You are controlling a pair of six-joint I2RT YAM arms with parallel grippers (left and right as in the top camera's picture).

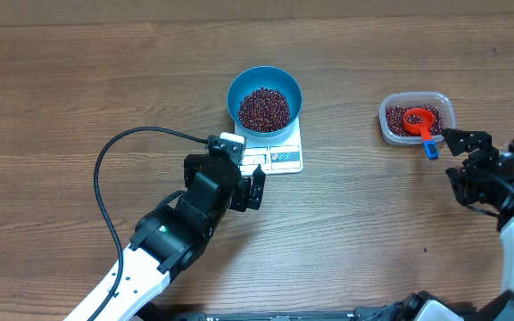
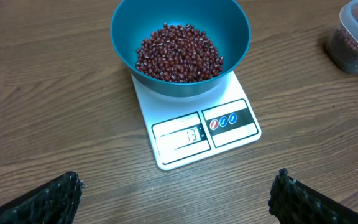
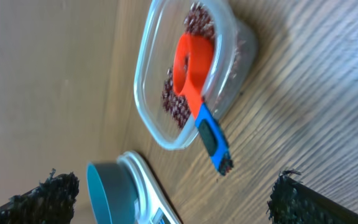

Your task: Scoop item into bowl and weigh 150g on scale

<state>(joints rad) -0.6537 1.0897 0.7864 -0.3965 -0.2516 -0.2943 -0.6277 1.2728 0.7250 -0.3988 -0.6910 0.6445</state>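
A round bright-blue bowl (image 1: pixel 236 93) of small maroon beans (image 1: pixel 264 107) sits on the flat white rectangular scale (image 1: pixel 284 157) (digits showing). Black left gripper (image 2: pixel 176 183) at its seven o'clock, right gripper (image 3: pixel 174 183) at three, both spread wide, empty.

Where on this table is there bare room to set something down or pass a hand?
Free: the table left of the blue bowl; the gap between the scale and the clear tub; the near middle between the left gripper and right gripper. Crowded: the scale's front by the left gripper; the scoop handle by the right.
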